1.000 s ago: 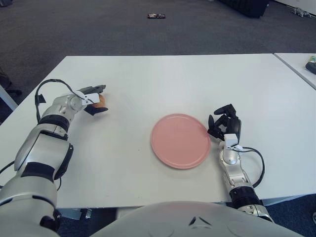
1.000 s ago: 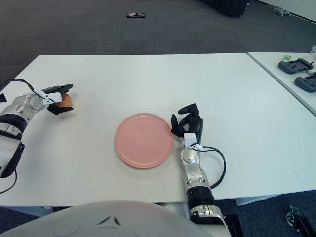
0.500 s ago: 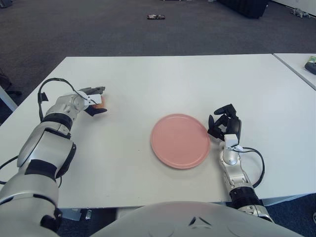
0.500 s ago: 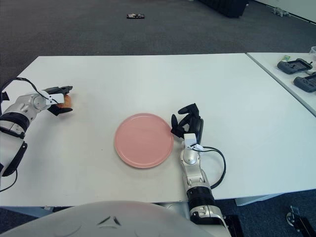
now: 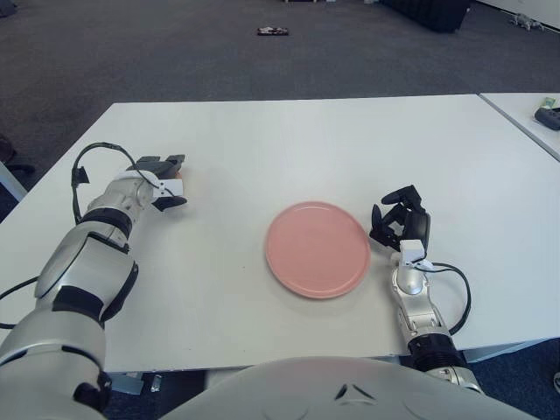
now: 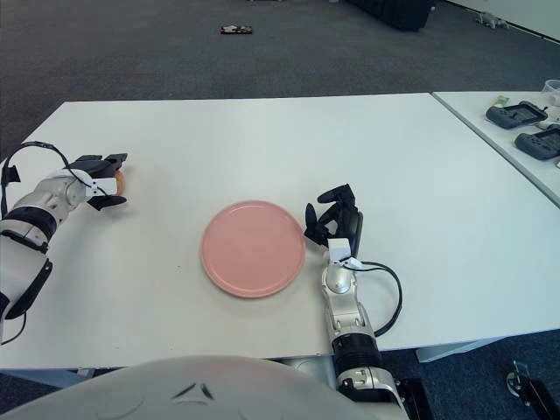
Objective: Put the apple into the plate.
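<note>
Pink plate [image 5: 318,249] mid-table; left hand [image 5: 164,181] far left, fingers still open around apple [image 6: 120,180]; right hand [image 5: 401,227] curled, empty, beside plate's right rim.

Dark controllers [image 6: 523,115] on the neighbouring table [image 6: 490,131], far right.

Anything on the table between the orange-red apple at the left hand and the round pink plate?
Nothing: both eye views show only bare white table between the apple, between the left hand's open fingers, and the plate.
</note>
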